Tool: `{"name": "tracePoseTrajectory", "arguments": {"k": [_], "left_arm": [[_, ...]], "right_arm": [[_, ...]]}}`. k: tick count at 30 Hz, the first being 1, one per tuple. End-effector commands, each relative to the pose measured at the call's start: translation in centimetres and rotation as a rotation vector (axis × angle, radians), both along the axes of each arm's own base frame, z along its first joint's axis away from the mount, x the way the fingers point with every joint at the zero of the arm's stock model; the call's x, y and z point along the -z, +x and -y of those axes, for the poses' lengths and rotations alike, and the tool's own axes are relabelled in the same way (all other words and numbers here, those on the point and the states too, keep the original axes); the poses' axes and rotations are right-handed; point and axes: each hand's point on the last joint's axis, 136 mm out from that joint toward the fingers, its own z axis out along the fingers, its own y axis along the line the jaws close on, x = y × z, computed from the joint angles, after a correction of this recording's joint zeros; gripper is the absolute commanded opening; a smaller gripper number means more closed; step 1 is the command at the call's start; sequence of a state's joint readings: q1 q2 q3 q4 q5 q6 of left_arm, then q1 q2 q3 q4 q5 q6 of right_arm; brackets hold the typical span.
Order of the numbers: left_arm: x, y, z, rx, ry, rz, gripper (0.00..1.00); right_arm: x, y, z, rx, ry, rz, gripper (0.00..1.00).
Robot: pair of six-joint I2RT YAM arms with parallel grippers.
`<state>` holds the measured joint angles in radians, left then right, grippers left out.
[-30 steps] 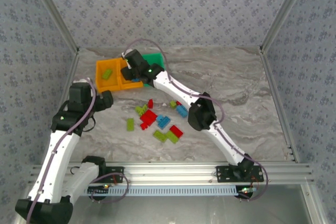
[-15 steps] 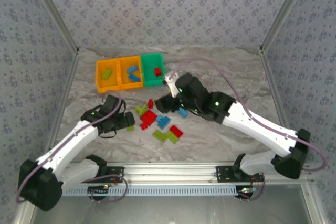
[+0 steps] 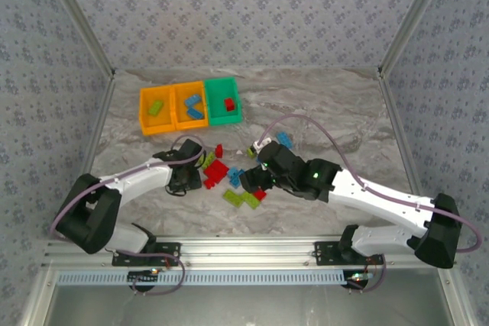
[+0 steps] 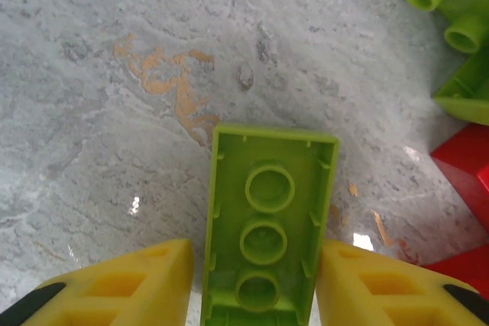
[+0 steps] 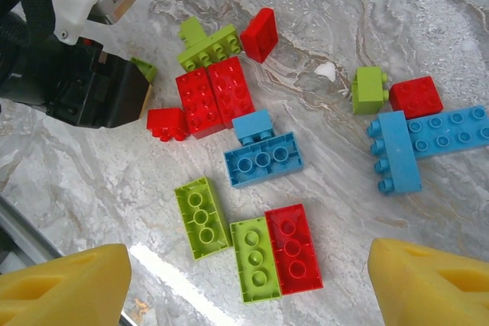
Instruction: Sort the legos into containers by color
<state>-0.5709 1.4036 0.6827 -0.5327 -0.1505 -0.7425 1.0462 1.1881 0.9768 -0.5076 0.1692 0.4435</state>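
Loose legos in red, light blue and lime green lie in a pile [image 3: 229, 177] at the table's middle. My left gripper [image 3: 189, 177] is low at the pile's left edge. It is closing on an upside-down lime green lego [image 4: 267, 211] resting on the marble, with one yellow finger [image 4: 137, 284] at each long side. My right gripper [image 5: 248, 284] hangs open above the pile, over a lime green lego [image 5: 254, 259] and a red lego [image 5: 294, 248]. The containers stand at the back left: an orange one [image 3: 145, 116] holds green, an orange one [image 3: 180, 112] holds blue, and a green one [image 3: 216, 116] holds red.
A blue lego [image 3: 284, 140] and a small green one [image 3: 251, 151] lie apart behind the right arm. The left arm's black wrist [image 5: 84, 89] sits close beside the red legos [image 5: 214, 97]. An aluminium rail [image 3: 252, 253] runs along the near edge. Patterned walls close the sides.
The left gripper came down to the green lego at the pile's left and began closing on it. The right arm left the containers, swung to above the pile and opened wider.
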Motion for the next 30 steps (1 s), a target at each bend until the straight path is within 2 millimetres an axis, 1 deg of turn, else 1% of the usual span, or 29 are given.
{"name": "tracePoseTrajectory", "arguments": {"k": [1,3,5,6,8,11,13,15,16,18,19,21,23,24,26,29,30], "left_arm": [[-0.4,1.2,0.3,-0.006,0.006,0.045,0.42],[-0.1,0.9,0.1,-0.011,0.009,0.036,0.37],[-0.2,0.9,0.1,-0.011,0.005,0.038,0.34],[-0.6,1.0,0.2,-0.013,0.001,0.045,0.32],[-2.4,1.5,0.3,-0.009,-0.005,0.078,0.29],[-7.6,3.5,0.2,0.000,-0.022,0.212,0.28],[-12.0,5.4,-0.7,-0.022,-0.035,0.336,0.28],[-15.2,7.5,-2.3,-0.076,-0.050,0.436,0.28],[-16.7,8.8,-3.5,-0.120,-0.059,0.481,0.27],[-18.6,10.9,-5.9,-0.206,-0.054,0.532,0.26],[-19.2,12.0,-6.9,-0.236,-0.038,0.549,0.25],[-19.9,14.2,-8.4,-0.274,-0.008,0.561,0.25],[-20.0,16.9,-9.6,-0.293,0.027,0.554,0.25],[-19.8,17.9,-10.1,-0.304,0.038,0.539,0.25],[-18.7,20.5,-11.0,-0.326,0.022,0.489,0.25],[-16.7,24.0,-11.6,-0.341,-0.038,0.403,0.26],[-15.8,24.8,-11.8,-0.343,-0.042,0.376,0.26]], "right_arm": [[-0.6,0.4,-0.1,0.038,0.008,0.008,0.84],[-0.7,0.4,-0.2,0.038,0.007,0.003,0.84],[-1.0,0.4,-0.2,0.039,0.014,0.004,0.84],[-1.1,0.3,-0.3,0.035,0.020,0.002,0.84],[-1.8,0.1,-0.8,0.020,0.043,0.004,0.84],[-3.0,-0.2,-1.4,-0.003,0.077,0.022,0.84],[-3.6,-0.1,-1.3,0.001,0.087,0.039,0.85],[-3.8,0.1,-1.1,0.014,0.086,0.052,0.85],[-3.8,0.1,-1.0,0.021,0.086,0.053,0.86],[-3.8,0.2,-0.8,0.030,0.087,0.053,0.86],[-3.7,0.1,-0.7,0.033,0.087,0.051,0.86],[-3.5,0.0,-0.4,0.041,0.075,0.053,0.86],[-3.5,0.0,0.1,0.058,0.070,0.055,0.86],[-3.4,0.0,0.3,0.063,0.068,0.056,0.86],[-3.5,-0.1,0.6,0.070,0.069,0.054,0.87],[-3.6,-0.3,1.3,0.090,0.060,0.055,0.87],[-3.6,-0.3,1.6,0.099,0.054,0.054,0.87]]}}
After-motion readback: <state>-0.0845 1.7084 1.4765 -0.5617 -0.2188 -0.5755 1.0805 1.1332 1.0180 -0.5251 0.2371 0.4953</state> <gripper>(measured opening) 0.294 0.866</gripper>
